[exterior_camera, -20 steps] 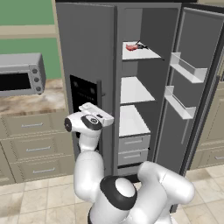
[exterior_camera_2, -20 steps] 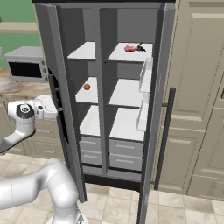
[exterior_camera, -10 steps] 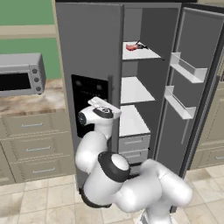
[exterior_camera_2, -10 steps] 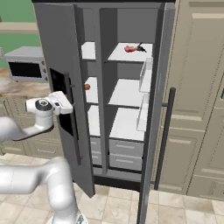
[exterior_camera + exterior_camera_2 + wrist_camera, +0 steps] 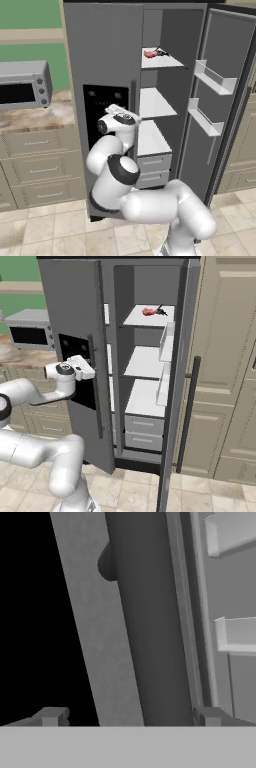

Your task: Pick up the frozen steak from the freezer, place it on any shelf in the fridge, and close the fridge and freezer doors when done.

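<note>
Green wall and beige cabinets stand behind the tall grey side-by-side unit, with a silver microwave [image 5: 22, 85] on the stone counter [image 5: 35, 116] at the left of both base views. At the bottom of these views the floor is of light tiles.

Inside the unit, the frozen steak [image 5: 150, 53] lies on the topmost white shelf [image 5: 167, 61] of the fridge compartment, at the upper middle of the left base view; in the right base view the steak [image 5: 149, 311] is at the upper centre. A small dark item lies just beside it. The plain fridge door [image 5: 220, 95] stands wide open at the right, with white door bins on its inner side.

Nearly closed is the freezer door [image 5: 100, 65] with the black dispenser panel [image 5: 106, 112]; in the right base view a narrow gap is visible behind it. The gripper [image 5: 131, 716] is at this door, in the middle left of both base views. In the hand view its two dark finger tips [image 5: 51, 715] are spread apart, one at each side of the long vertical bar handle [image 5: 145, 622], and they pinch nothing.
</note>
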Motion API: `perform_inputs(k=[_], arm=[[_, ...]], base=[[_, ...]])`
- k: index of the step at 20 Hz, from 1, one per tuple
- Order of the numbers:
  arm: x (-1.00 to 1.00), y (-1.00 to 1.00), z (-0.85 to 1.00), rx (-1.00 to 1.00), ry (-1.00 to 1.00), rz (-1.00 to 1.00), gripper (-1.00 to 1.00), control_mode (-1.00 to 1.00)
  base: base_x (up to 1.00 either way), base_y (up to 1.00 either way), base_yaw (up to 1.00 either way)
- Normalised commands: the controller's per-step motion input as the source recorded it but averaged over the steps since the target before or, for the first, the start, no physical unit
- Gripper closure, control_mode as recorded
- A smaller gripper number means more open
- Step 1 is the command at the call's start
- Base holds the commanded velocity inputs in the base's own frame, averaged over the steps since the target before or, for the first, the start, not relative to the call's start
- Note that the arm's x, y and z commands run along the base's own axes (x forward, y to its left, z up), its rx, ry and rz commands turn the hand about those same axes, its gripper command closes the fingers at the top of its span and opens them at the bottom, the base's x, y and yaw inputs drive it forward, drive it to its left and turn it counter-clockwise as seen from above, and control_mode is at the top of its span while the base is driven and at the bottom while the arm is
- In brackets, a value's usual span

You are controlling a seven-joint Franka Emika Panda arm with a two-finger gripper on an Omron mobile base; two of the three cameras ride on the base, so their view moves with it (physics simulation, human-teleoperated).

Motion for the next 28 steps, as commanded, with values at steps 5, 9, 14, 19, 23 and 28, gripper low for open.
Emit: perform_inputs(k=[5,9,14,19,23,28], arm=[[0.58,-0.22,0.0,0.0,0.0,0.01,-1.0,-1.0],[0.52,-0.2,0.0,0.0,0.0,0.01,-1.0,-1.0],[0.55,-0.13,0.0,0.0,0.0,0.0,-1.0,-1.0],[0.45,-0.07,0.0,0.0,0.0,0.0,-1.0,-1.0],[0.35,0.0,0.0,0.0,0.03,0.0,-1.0,-1.0],[-0.38,0.0,0.19,0.02,0.02,0.03,-1.0,-1.0]], base=[[0.0,0.0,0.0],[0.0,0.0,0.0],[0.0,0.0,0.0],[0.0,0.0,0.0],[0.0,0.0,0.0],[0.0,0.0,0.0]])
